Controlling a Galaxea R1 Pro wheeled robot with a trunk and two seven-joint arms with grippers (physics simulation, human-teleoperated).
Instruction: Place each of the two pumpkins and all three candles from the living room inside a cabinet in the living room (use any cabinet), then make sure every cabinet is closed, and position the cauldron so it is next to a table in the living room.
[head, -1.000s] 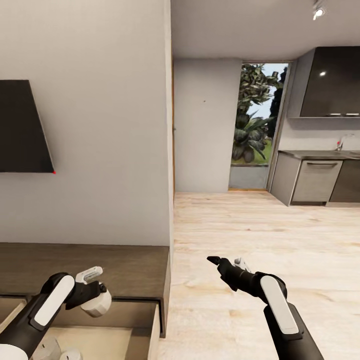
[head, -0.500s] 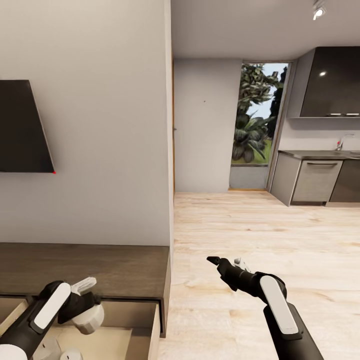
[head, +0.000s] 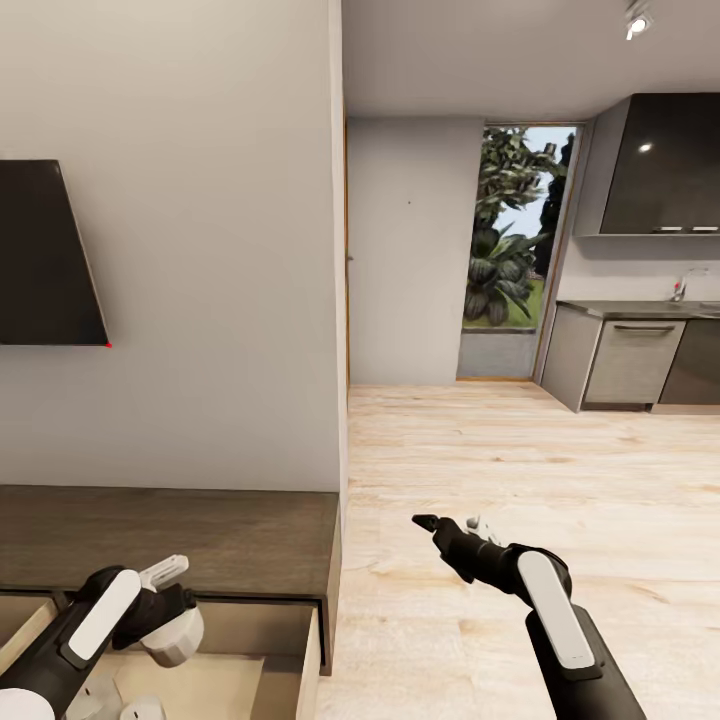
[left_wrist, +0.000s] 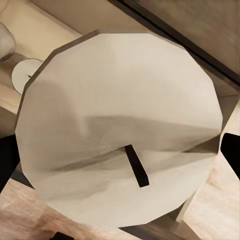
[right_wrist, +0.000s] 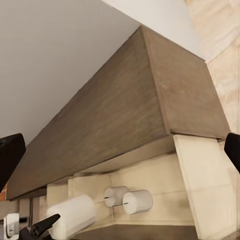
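Observation:
My left gripper (head: 165, 622) is shut on a pale beige candle (head: 178, 640), holding it just above the open drawer (head: 290, 665) of the long dark brown cabinet (head: 200, 540). In the left wrist view the candle's flat top and dark wick (left_wrist: 136, 166) are very close to the camera. Two more candles (right_wrist: 137, 201) lie side by side in the drawer's pale interior, and the held candle (right_wrist: 75, 216) hangs near them. My right gripper (head: 430, 522) is open over the floor, to the right of the cabinet's end. The pumpkins and the cauldron are out of view.
A black TV (head: 45, 255) hangs on the wall above the cabinet. The wall ends at a corner (head: 340, 300) beside the cabinet's right end. Light wood floor (head: 520, 460) runs right toward kitchen units (head: 630, 360) and a glass door (head: 510, 250).
My left gripper has come down slightly with the candle, at the open drawer's mouth. The right arm has barely moved.

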